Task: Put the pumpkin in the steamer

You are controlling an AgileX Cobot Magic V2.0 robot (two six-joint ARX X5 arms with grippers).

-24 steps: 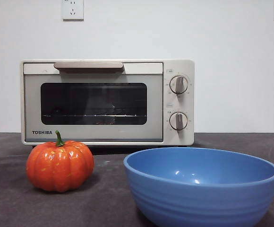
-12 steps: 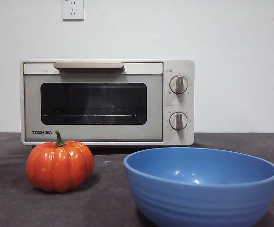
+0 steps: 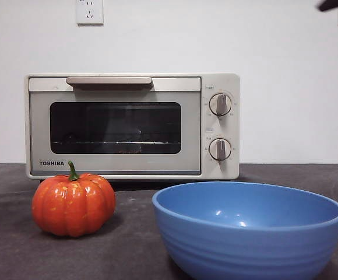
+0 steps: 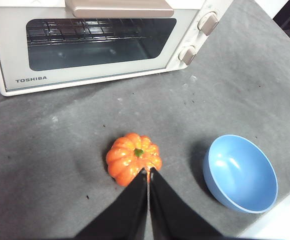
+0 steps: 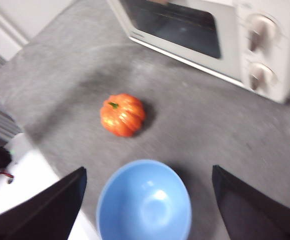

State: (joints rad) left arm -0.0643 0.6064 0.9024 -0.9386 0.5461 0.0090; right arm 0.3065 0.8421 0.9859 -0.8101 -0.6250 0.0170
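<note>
The orange ribbed pumpkin (image 3: 73, 204) with its green stem stands on the dark table, in front of the left part of the steamer (image 3: 133, 125). The cream TOSHIBA steamer's glass door is closed. My left gripper (image 4: 148, 171) hangs high above the table with its jaws shut and empty, its tips over the pumpkin (image 4: 133, 157). My right gripper (image 5: 149, 169) is also high up, wide open and empty, above the near side of the table. Its blurred view shows the pumpkin (image 5: 122, 114) and steamer (image 5: 220, 35) beyond. A black arm tip (image 3: 335, 4) shows in the front view's top right corner.
A wide blue ribbed bowl (image 3: 249, 228) stands at the near right of the table, beside the pumpkin; it appears as the bowl (image 4: 241, 172) and the bowl (image 5: 144, 201) in the wrist views. Behind the steamer is a white wall with sockets (image 3: 90, 11).
A black arm tip has come into the top right corner of the front view. Pumpkin, bowl and steamer have not moved.
</note>
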